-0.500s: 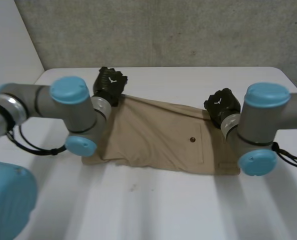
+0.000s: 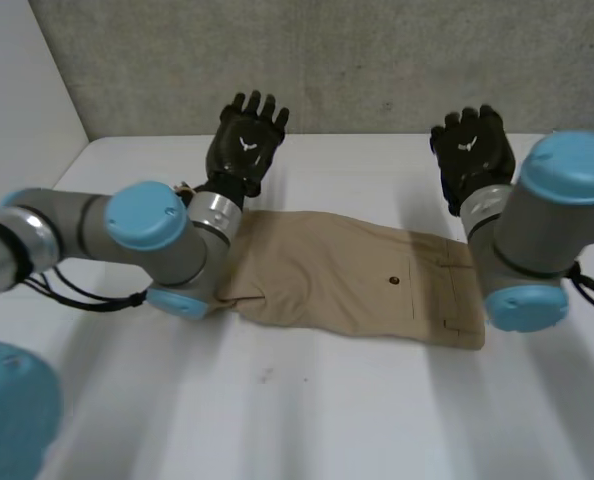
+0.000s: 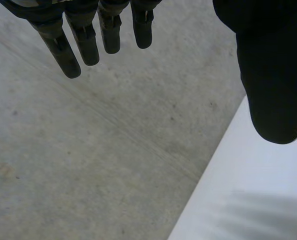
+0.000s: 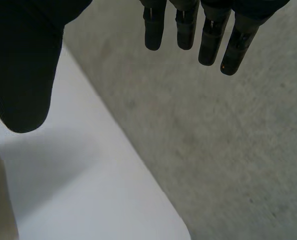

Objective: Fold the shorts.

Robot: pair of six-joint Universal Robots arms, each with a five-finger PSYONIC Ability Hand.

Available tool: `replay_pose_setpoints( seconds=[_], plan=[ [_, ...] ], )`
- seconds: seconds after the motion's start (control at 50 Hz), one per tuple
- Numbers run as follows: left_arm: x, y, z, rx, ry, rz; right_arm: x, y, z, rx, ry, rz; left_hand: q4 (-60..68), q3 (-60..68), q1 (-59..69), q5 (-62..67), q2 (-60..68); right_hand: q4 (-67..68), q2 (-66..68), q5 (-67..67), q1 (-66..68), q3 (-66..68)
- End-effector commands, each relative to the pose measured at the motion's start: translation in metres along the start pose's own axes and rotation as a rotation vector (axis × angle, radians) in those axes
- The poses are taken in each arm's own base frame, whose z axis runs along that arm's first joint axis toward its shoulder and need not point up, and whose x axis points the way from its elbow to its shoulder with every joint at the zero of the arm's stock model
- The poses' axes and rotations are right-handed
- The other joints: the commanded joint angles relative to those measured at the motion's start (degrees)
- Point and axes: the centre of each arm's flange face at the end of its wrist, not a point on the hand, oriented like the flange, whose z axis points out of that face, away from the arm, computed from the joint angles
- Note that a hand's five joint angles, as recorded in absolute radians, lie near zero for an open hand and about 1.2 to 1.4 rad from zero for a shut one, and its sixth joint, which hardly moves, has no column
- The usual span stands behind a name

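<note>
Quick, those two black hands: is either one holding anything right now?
Left hand: open, fingers straight, holding nothing.
Right hand: open, fingers straight, holding nothing; the shorts lie apart from both.

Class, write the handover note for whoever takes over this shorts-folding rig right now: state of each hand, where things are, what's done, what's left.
Left hand: open, fingers straight, holding nothing, up over the table's far side, off the cloth.
Right hand: the same, open and empty, beyond the shorts' far edge.
Tan shorts: lying flat as a long band across the white table, buttoned pocket facing up.
Done: the shorts look laid out, perhaps already folded once lengthwise; I cannot tell for sure.
Left: probably fold one end over the other.
</note>
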Motion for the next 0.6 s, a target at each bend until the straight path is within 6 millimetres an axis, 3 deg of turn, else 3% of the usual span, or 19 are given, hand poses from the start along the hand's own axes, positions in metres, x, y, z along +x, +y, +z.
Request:
replay_pose_setpoints(
  seconds=[0.02, 0.14, 0.28, 0.5, 0.56, 0.6],
  plan=[
    [-0.021, -0.027, -0.053, -0.138, 0.056, -0.017, 0.013, 0.006, -0.044, -0.113, -0.172, 0.166, 0.02, -0.45, 0.81, -1.00, 0.20, -3.39, -2.82, -4.05, -1.88, -2.21],
    [-0.027, -0.011, -0.102, -0.374, 0.135, -0.105, 0.014, 0.043, -0.079, -0.340, -0.232, 0.309, 9.08, 8.62, 9.87, 8.06, 9.27, 3.07, 3.64, 2.41, 4.58, 4.25],
    [-0.024, 0.006, -0.134, -0.571, 0.154, -0.317, -0.002, 0.082, -0.103, -0.388, -0.280, 0.362, 17.32, 16.86, 18.11, 16.31, 17.51, 16.01, 16.57, 15.34, 17.51, 17.18],
    [-0.028, 0.042, -0.128, -0.602, 0.066, -0.332, -0.016, 0.102, -0.109, -0.384, -0.278, 0.355, 19.36, 18.90, 20.15, 18.35, 19.55, 19.56, 20.12, 18.90, 21.06, 20.74],
    [-0.029, 0.051, -0.124, -0.590, 0.023, -0.312, -0.017, 0.105, -0.105, -0.372, -0.263, 0.348, 19.36, 18.90, 20.15, 18.35, 19.55, 29.80, 30.36, 29.13, 31.30, 30.98],
    [-0.028, 0.055, -0.123, -0.580, 0.003, -0.293, -0.015, 0.107, -0.100, -0.346, -0.240, 0.336, 19.20, 18.73, 19.99, 18.18, 19.38, 43.58, 44.14, 42.91, 45.08, 44.75]
  ],
)
